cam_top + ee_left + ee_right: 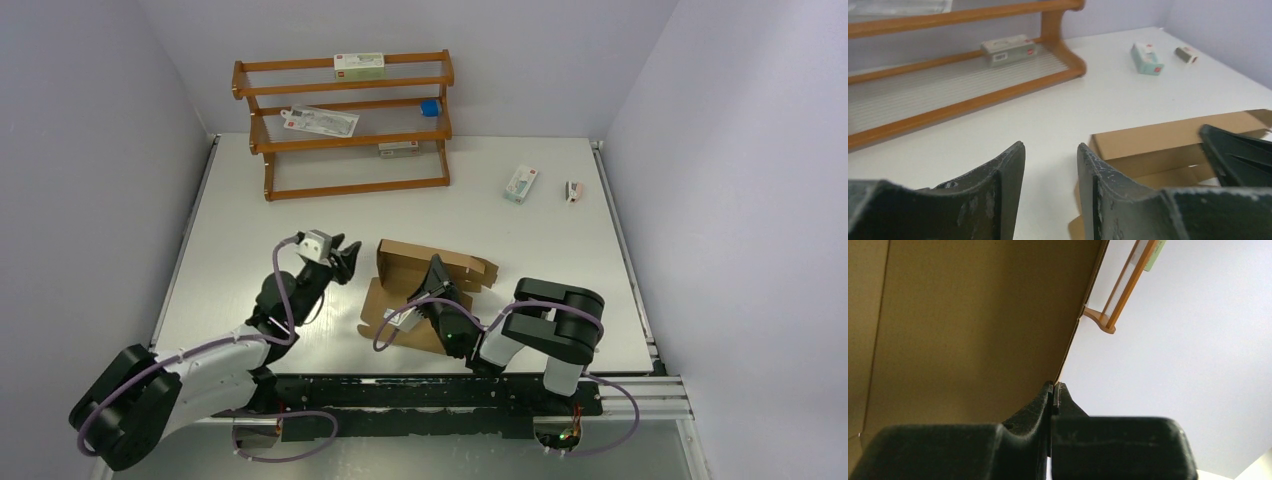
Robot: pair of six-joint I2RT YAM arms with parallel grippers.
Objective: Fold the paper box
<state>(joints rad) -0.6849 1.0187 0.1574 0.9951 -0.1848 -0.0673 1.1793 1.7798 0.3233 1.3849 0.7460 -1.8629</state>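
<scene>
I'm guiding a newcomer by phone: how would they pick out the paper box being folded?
On the white table, look near the arms' edge, well in front of the wooden rack. The paper box lies there beneath the right gripper. It alone is plain brown, unprinted cardboard with flaps, unlike the small white-and-green carton farther back.

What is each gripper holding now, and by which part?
The right gripper pinches the cardboard box by a panel's edge. The left gripper, open, holds nothing.
</scene>
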